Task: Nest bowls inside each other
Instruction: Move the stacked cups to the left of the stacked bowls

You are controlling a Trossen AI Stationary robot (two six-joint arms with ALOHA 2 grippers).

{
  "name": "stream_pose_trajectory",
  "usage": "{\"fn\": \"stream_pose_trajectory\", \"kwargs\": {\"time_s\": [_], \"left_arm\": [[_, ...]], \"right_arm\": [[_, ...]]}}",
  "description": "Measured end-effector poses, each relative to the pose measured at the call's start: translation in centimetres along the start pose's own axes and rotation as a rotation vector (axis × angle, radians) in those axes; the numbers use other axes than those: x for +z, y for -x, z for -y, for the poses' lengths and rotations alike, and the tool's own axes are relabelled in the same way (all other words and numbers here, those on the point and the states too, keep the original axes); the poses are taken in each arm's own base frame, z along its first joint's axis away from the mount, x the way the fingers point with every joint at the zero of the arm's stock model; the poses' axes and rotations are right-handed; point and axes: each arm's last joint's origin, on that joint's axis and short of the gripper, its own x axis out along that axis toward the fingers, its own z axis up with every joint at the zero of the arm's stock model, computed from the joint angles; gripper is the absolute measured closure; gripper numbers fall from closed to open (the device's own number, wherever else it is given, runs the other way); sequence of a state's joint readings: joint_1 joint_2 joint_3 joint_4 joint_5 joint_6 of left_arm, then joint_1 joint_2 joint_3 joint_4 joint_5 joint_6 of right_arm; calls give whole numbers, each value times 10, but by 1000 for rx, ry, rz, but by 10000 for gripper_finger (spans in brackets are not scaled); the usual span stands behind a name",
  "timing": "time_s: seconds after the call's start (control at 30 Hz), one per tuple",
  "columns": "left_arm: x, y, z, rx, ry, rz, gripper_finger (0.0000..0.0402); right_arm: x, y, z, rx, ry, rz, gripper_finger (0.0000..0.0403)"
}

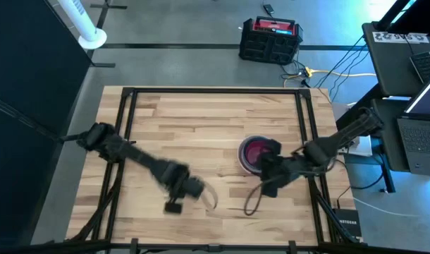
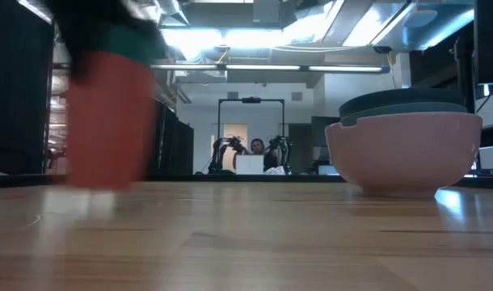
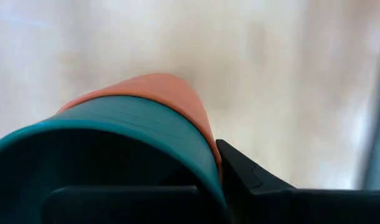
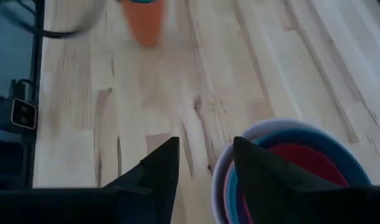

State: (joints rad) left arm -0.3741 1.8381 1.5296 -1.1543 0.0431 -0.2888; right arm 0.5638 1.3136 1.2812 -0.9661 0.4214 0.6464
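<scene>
The bowls (image 1: 256,150) stand nested in one stack right of the table's middle, the magenta one innermost (image 4: 302,165), blue rims around it and a pale bowl outermost (image 2: 404,153). My right gripper (image 4: 205,144) hovers open just on the near side of the stack (image 1: 266,173), nothing between its fingers. My left gripper (image 1: 194,189) is at the near middle, pointing down, shut on a green cup (image 3: 134,124) that sits inside a red cup (image 3: 171,87). Both cups show blurred in the low view (image 2: 109,121). My left gripper holds the green cup by its rim wall (image 3: 205,155), one finger inside the cup and the other finger (image 3: 252,180) outside it. The fingers come from above, pointing down. The red cup hangs round the green one, upright below the fingers. Whether its base is off the table, I cannot tell.
Bare wood lies between the cups and the bowl stack. Black frame rails (image 1: 127,141) run along the table's left and right sides. A black case (image 1: 270,39) stands on the floor beyond the far edge, with laptops (image 1: 419,141) off to the right. A person (image 2: 257,145) sits far behind.
</scene>
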Motion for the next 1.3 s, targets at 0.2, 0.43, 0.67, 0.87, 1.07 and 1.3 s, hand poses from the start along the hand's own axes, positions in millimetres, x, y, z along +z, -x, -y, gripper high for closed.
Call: {"fn": "stream_pose_trajectory", "kwargs": {"time_s": [0.2,0.43,0.67,0.87,1.07,1.3], "left_arm": [[21,28,-65,94,19,73,398],[29,40,-113,166,50,117,398],[38,18,-125,174,17,35,398],[43,-7,-129,170,-19,-60,398],[47,-15,-131,170,-38,-60,398],[44,-14,-130,167,-48,-86,385]], "right_arm": [[-18,21,-4,-47,-47,20,263],[-26,26,-8,-78,-78,34,263],[-27,26,-7,-87,-84,30,263],[-27,25,-7,-97,-87,27,263],[-27,25,-6,-100,-91,26,263],[-27,25,-6,-101,-90,25,263]]}}
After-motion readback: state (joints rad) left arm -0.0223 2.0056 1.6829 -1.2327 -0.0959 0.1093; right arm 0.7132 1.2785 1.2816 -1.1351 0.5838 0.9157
